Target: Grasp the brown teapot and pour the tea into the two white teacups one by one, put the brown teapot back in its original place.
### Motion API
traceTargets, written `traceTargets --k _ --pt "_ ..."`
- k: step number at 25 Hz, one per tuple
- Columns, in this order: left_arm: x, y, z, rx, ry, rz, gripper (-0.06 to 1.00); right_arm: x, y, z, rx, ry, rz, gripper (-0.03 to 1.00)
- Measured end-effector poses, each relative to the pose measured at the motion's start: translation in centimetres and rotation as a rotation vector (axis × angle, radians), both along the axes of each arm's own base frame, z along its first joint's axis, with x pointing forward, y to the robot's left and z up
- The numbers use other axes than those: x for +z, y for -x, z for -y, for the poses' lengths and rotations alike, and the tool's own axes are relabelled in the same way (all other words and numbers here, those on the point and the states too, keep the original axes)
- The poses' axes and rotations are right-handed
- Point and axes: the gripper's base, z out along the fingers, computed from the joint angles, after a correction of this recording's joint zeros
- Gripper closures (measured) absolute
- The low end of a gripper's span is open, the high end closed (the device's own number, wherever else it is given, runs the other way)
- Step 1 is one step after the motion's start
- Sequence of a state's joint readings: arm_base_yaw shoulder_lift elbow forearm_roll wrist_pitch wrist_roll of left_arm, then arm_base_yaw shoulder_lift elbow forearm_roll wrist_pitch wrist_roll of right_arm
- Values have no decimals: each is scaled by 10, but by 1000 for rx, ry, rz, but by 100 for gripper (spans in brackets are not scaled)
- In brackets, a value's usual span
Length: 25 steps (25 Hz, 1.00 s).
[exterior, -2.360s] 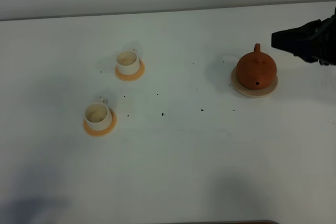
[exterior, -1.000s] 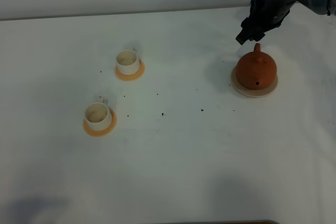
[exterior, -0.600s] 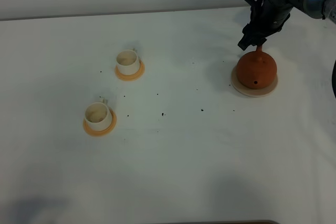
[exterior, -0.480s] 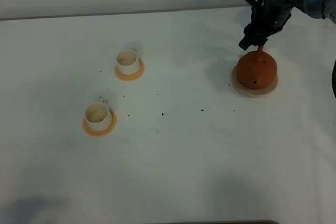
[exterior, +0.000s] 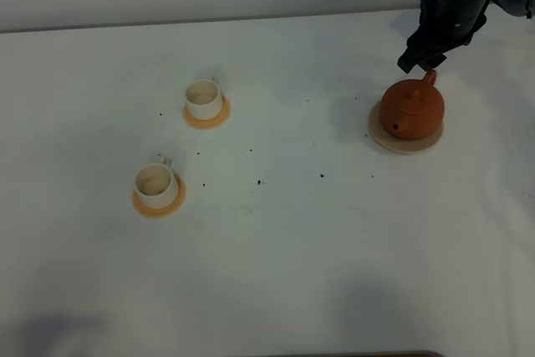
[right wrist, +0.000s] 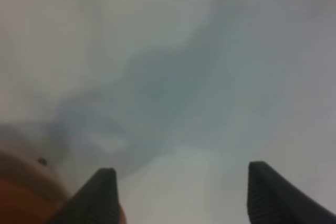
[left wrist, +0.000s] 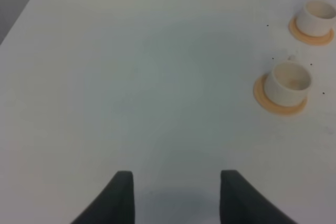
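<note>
While the teapot (exterior: 411, 110) sits on its disc (exterior: 405, 148), the right fingers (right wrist: 100, 198) hover wide at its handle (exterior: 430, 79), apparently for a grasp. The left fingers (left wrist: 119, 199) stand wide, empty.

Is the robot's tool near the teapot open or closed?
Open. The right tool shows its two fingers far apart, nothing held between them.

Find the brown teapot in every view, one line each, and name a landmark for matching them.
Exterior high: the brown teapot sits on the beige disc at the right of the picture, just under the right gripper.
Left wrist: not in it.
Right wrist: a blurred brown curve at the picture's edge, beside one fingertip of the gripper.
Shared landmark: the white table, seen in all three views.
</note>
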<state>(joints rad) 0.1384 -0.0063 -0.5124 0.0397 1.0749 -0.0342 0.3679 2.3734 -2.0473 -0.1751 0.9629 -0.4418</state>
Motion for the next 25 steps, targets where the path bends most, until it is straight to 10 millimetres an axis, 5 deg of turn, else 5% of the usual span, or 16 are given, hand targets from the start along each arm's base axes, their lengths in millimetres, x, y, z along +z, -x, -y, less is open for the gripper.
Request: traceTargets --k 25 --pt "0 0 0 0 0 0 56 -5 16 15 -169 41 -202 45"
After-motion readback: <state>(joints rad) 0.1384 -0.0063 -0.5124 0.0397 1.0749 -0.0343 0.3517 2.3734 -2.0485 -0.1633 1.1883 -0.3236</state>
